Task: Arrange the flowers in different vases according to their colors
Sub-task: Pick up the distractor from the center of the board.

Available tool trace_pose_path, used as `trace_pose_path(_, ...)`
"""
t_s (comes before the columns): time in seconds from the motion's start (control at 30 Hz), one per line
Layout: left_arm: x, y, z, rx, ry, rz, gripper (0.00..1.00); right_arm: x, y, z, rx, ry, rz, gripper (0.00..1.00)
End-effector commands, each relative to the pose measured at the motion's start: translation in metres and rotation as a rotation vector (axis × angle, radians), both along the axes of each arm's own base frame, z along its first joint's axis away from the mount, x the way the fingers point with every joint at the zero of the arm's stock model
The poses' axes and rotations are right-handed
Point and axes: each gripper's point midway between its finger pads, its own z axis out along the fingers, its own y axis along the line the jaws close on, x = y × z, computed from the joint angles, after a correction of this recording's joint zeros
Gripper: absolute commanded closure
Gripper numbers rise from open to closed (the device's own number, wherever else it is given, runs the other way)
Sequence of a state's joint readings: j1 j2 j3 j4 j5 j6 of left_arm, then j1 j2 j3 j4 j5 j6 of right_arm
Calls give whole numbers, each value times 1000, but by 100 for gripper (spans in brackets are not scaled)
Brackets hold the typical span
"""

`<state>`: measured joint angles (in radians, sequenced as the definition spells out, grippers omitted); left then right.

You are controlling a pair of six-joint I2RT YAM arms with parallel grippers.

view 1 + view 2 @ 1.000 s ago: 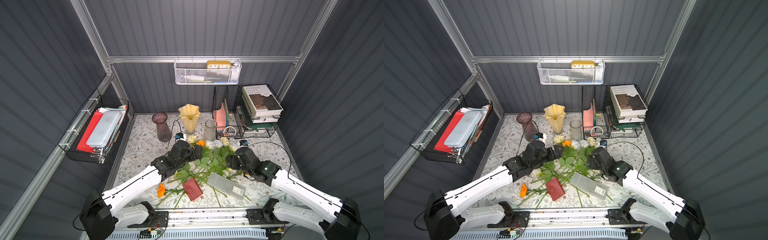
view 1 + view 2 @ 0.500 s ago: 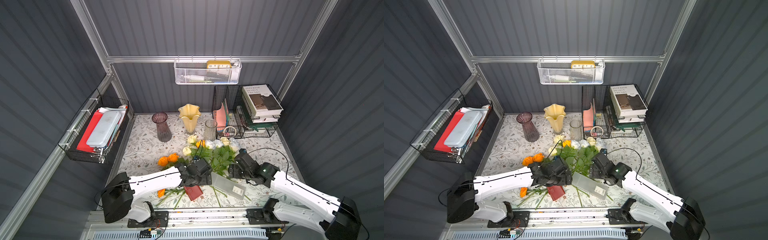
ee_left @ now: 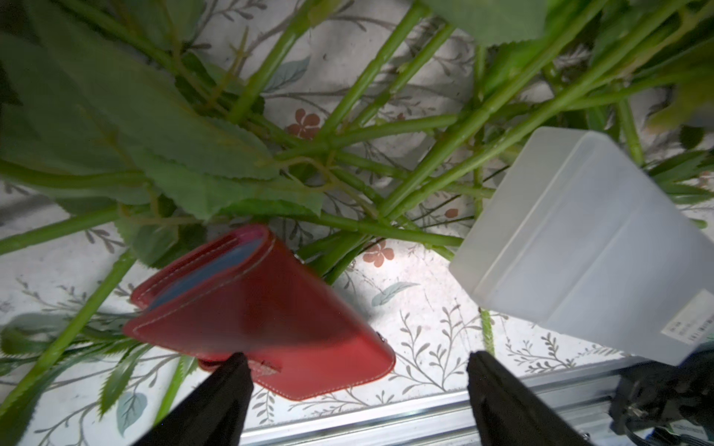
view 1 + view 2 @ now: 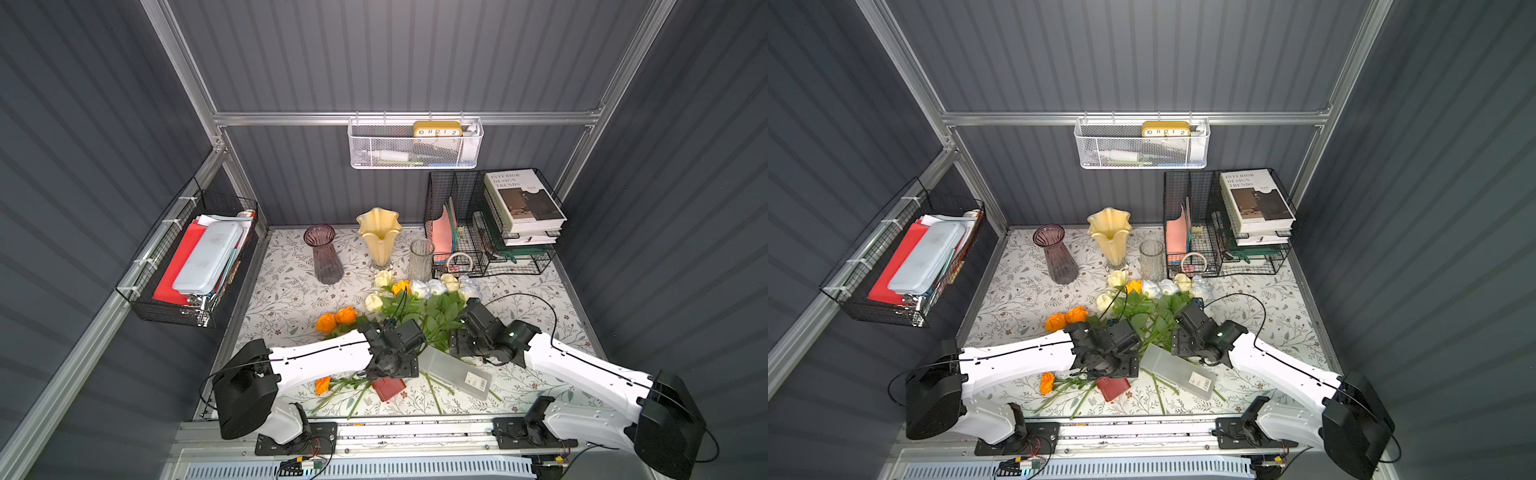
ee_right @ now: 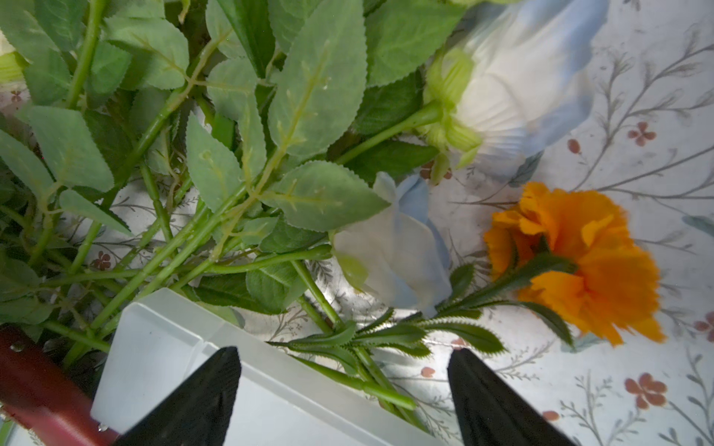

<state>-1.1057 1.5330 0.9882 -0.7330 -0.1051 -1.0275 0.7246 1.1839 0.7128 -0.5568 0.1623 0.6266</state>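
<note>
The flowers (image 4: 415,307) are being shown lying heaped mid-bench (image 4: 286,291), with long stems running front to back and blooms pointing toward the upright vases (image 4: 379,237). The left end effector (image 3: 355,359) and right end effector (image 5: 342,352) are being held wide open above the stems, gripping nothing.

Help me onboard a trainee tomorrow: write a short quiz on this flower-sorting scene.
1. True or false: the purple vase, yellow vase and clear vase hold no flowers.
2. The red thing by the left gripper is: A) a wallet B) scissors C) a cup.
3. How do the right gripper's jaws stand?
Key: 1 true; 2 A; 3 open, holding nothing.
</note>
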Motion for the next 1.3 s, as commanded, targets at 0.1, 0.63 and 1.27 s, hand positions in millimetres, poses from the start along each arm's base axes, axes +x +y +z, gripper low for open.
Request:
trace_pose_path(0.1, 1, -9, -35, 68, 45, -5, 8, 6, 24, -1, 31, 29, 77, 11)
trace_pose_path(0.63, 6, -3, -30, 77, 1, -21, 99, -46, 43, 20, -78, -73, 478, 1)
trace_pose_path(1.27, 22, -15, 47, -106, -158, -36, 100, -56, 62, 8, -332, -249, 1002, 1)
